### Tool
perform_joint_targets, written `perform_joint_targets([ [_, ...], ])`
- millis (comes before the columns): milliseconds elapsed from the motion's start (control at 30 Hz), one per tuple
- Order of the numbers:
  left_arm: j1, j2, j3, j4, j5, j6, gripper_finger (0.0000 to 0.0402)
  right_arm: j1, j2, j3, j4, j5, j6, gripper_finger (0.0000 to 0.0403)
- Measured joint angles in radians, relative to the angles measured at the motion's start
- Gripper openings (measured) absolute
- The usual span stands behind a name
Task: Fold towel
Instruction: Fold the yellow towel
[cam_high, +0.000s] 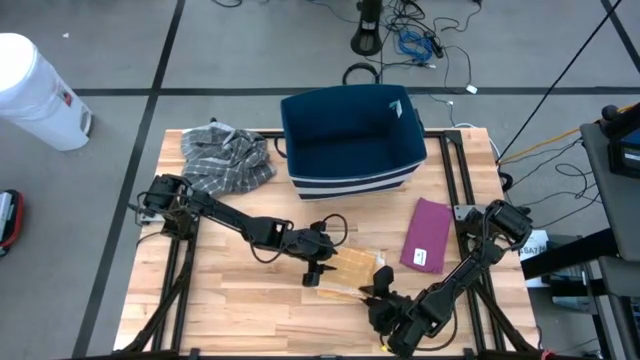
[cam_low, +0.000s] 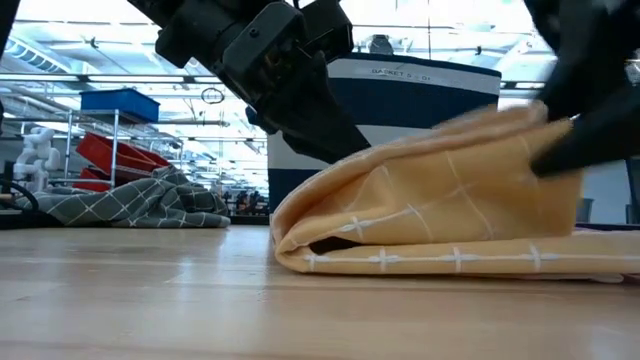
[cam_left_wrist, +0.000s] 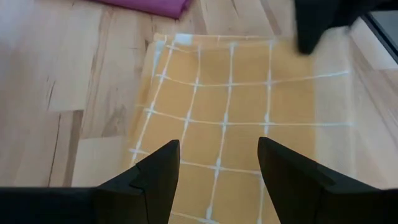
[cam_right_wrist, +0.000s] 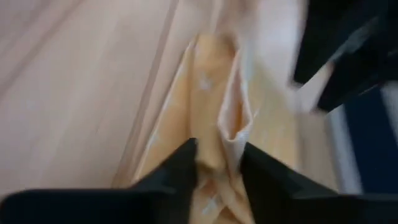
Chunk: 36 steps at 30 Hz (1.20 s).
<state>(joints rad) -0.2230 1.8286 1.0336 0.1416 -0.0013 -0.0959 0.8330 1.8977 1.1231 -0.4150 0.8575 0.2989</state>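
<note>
Between right claw (cam_right_wrist: 219, 163) fingers, grid-patterned yellow towel (cam_right_wrist: 211, 93).

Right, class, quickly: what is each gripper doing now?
Left gripper: open, above the yellow towel.
Right gripper: shut on the yellow towel's fold.

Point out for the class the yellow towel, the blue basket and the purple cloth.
yellow towel (cam_high: 352, 268): high view, middle of the folded cloth.
blue basket (cam_high: 352, 182): high view, striped front wall.
purple cloth (cam_high: 427, 233): high view, centre of the folded piece.
</note>
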Motion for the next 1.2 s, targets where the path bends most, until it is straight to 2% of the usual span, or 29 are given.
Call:
perform_joint_targets([
  [100,0.000,0.000,0.000,0.002,0.000,0.000,0.0222,-0.015,0.001,0.000,-0.048,-0.082,0.040,0.0028],
  [133,0.001,0.000,0.000,0.004,0.000,0.000,0.0222,-0.015,0.001,0.000,-0.065,-0.086,0.051,0.0015],
  [400,-0.003,0.000,0.000,-0.007,0.038,0.003,0.0222,0.079,-0.022,0.119,-0.520,0.006,0.319,0.0003],
  [700,0.002,0.000,0.000,0.002,0.042,0.026,0.0222,0.078,-0.014,0.080,-0.534,-0.264,0.471,0.0003],
  [833,0.002,0.000,0.000,0.002,0.042,0.026,0.0222,0.105,-0.014,0.070,-0.539,-0.342,0.505,0.0030],
  [967,0.002,0.000,0.000,0.001,0.042,0.026,0.0222,0.128,-0.027,0.082,-0.541,-0.336,0.523,0.0082],
  [1133,0.002,0.000,0.000,0.001,0.042,0.026,0.0222,0.131,-0.050,0.120,-0.637,-0.329,0.609,0.0158],
  [1200,0.002,0.000,0.000,0.001,0.041,0.026,0.0222,0.131,-0.064,0.134,-0.632,-0.299,0.621,0.0183],
])
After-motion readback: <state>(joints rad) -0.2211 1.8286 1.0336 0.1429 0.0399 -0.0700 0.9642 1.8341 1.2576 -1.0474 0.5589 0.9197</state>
